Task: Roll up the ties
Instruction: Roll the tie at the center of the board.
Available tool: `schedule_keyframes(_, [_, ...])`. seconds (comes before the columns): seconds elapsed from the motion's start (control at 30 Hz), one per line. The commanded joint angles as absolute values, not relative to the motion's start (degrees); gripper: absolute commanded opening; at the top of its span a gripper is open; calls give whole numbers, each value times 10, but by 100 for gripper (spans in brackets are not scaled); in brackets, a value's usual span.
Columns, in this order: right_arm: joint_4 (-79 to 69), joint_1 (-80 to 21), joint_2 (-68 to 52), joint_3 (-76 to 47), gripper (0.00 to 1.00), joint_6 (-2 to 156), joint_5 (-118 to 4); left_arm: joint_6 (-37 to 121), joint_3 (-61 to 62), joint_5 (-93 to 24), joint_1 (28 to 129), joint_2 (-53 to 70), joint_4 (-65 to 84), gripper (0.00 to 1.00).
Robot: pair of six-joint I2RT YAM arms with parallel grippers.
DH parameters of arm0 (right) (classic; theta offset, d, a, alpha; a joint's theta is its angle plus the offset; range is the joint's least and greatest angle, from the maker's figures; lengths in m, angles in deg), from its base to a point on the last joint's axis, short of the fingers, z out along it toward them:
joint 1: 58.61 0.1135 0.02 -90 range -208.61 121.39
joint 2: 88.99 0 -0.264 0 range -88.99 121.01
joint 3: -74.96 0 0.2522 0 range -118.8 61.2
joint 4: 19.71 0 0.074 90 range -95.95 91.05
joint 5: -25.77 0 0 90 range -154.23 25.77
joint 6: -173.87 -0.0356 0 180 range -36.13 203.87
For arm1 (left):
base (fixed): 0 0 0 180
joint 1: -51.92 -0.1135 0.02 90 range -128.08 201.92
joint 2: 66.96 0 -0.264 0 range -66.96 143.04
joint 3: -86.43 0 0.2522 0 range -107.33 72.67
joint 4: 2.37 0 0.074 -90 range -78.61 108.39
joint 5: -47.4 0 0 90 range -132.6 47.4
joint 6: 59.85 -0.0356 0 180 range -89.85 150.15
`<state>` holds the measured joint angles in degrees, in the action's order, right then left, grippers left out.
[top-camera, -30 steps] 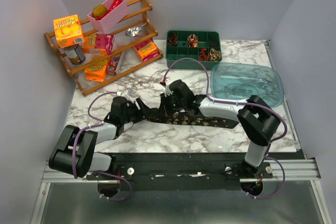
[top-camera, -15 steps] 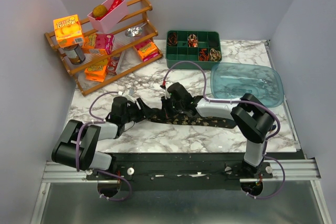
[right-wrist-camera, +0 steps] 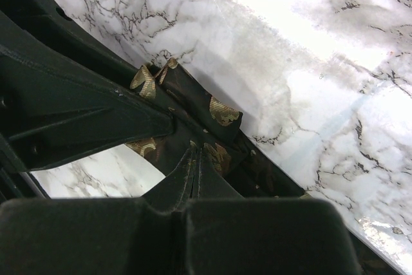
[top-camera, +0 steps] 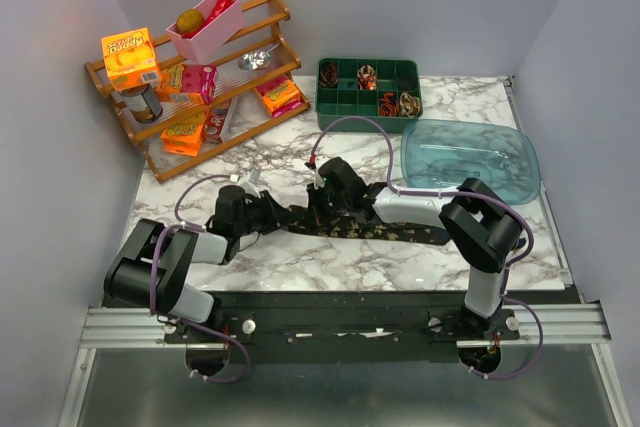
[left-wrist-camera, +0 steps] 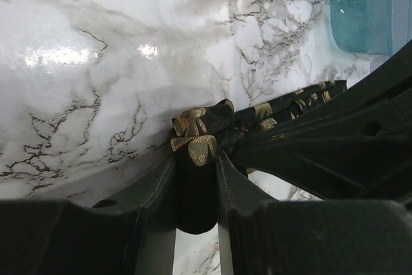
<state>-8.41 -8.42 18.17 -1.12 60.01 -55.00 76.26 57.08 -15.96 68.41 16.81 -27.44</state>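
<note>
Marble-patterned table [top-camera: 300, 259] with two black robot arms reaching over it. At the back left, a slanted wooden rack [top-camera: 228, 129] holds small snack boxes in orange, pink and red, an orange box [top-camera: 130, 57] on its top corner, and a can [top-camera: 141, 103]. All carry printed lettering, but it is too small to read.

A pink bin [top-camera: 212, 35] sits on top of the rack with a brown round item and something red inside. A green divided tray [top-camera: 350, 120] stands at the back centre, with rolled ties [top-camera: 399, 104] in brown and tan coils in several of its compartments. Just to its right lies a clear blue-green plastic tub [top-camera: 470, 159].

A long dark tie [top-camera: 385, 231] with small gold motifs lies flat across the middle of the table. The left gripper [top-camera: 272, 215] is at its left end, fingers clamped on the folded tip. The right gripper [top-camera: 318, 209] is just beside it, jaws fully closed with the tips down on the fabric; whether they pinch any cloth cannot be told.
</note>
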Motion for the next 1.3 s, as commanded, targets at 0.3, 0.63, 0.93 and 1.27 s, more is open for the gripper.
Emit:
schedule_keyframes(0.3, [-43,-83,172,-2,1,612,-600,668,506,-207,698,99,-89,9])
schedule_keyframes(0.63, [-35,-83,196,-21,1,610,-602,604,427,-334,781,53,79,2])
schedule_keyframes(0.93, [-42,-83,222,-46,1,607,-572,607,367,-422,865,63,134,1])
schedule_keyframes(1.27, [-54,-85,176,-26,1,603,-563,613,334,-513,878,84,169,0])
